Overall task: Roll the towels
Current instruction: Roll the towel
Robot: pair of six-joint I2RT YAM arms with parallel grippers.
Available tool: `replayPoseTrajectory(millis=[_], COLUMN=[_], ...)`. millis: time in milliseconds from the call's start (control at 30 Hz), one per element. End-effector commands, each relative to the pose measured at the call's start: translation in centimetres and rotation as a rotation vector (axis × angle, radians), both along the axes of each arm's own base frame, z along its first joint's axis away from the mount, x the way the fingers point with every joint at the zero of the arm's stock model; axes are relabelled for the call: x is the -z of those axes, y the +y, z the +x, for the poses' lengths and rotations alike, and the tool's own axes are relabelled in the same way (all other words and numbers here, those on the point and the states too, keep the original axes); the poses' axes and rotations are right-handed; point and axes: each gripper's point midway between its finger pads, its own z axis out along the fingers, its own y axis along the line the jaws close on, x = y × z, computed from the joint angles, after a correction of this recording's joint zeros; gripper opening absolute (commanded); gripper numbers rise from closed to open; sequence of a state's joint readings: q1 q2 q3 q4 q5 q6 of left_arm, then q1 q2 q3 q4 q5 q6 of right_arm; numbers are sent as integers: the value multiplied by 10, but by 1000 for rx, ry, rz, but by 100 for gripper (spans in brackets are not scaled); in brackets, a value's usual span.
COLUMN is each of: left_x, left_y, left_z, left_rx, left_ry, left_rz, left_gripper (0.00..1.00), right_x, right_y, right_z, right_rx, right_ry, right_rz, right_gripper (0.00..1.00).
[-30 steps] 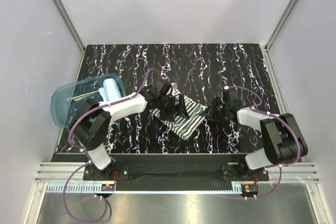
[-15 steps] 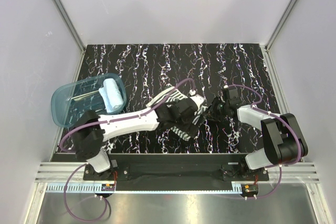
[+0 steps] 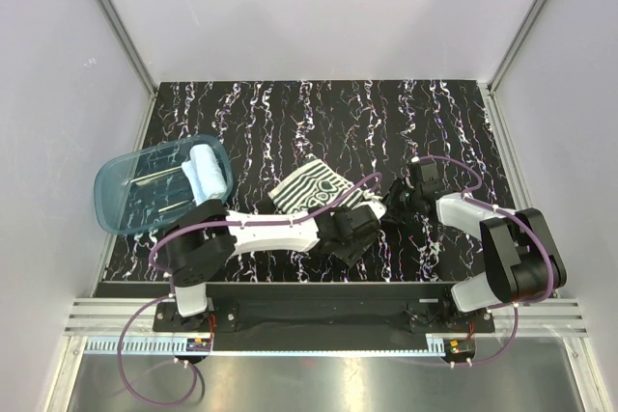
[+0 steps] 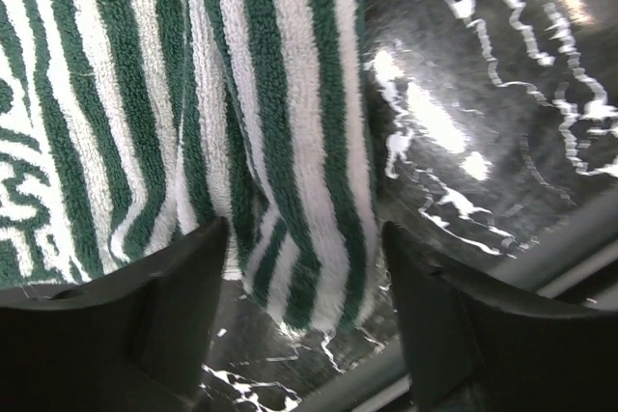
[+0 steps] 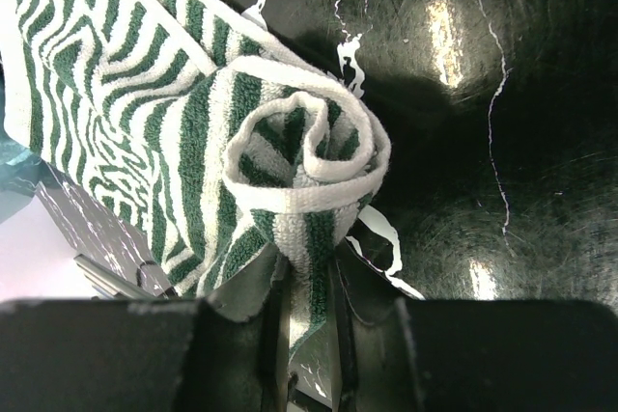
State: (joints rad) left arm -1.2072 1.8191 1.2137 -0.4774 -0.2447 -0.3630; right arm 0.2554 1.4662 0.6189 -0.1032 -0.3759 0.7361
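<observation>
Black marbled tabletop (image 3: pixel 290 113), glossy and white-veined, carries the striped towel (image 3: pixel 311 187), a nubby terry cloth in dark green and white. Its right end is coiled into a loose spiral whose open end faces the right gripper (image 5: pixel 307 287), whose jaws are pinched narrow on the coil's outer flap. Spread wide, the left gripper (image 4: pixel 304 277) straddles the coil's near end. Well apart, the light blue towel (image 3: pixel 206 169) lies bundled in the translucent tub (image 3: pixel 126 190).
</observation>
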Motion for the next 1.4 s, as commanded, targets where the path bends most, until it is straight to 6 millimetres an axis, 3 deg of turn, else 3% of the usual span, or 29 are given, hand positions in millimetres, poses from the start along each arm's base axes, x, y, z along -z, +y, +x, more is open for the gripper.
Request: replayPoseTrajectory(millis=[0,67,333,467,567,600,733,933,1000,1133,1367], left_x=[-10,-6,-1,1,-3,-3,-7,-23,-25,-34,-31], left_y=[-12,-10,-5,-8,-14,-15,-19,-28,-22,-20,0], left_z=[14,13,11,4,-2,-6,-10,-10,-8,2,14], left_rx=[-10,-12,-31,-21,-14,-17,-41,-80,-104,-176,-354], left_ry=[-60,-57,-57,-21,23,49,126,280,350,453,617], left_rz=[-28,-24,-28,-56,-116,-136,-212,-377,-435,-578,-719], left_gripper=[66,60,16,0,0,0,0,0,0,0,0], right_x=[-11,-10,-9,-13,-21,-23,-40,-71,-82,-97,-106], right_y=[-2,-2,-2,-2,-7,-9,-15,-36,-38,-34,-4], right_z=[9,9,9,10,13,13,19,28,28,25,10], right_rx=[-8,-8,-14,-21,-20,-19,-23,40,51,56,-5], right_ry=[-46,-45,-41,-42,-52,-56,-85,-147,-165,-202,-288], right_rz=[-29,-34,-37,-47,-79,-89,-137,-236,-242,-198,16], right_gripper=[19,19,18,19,35,48,65,71,72,72,71])
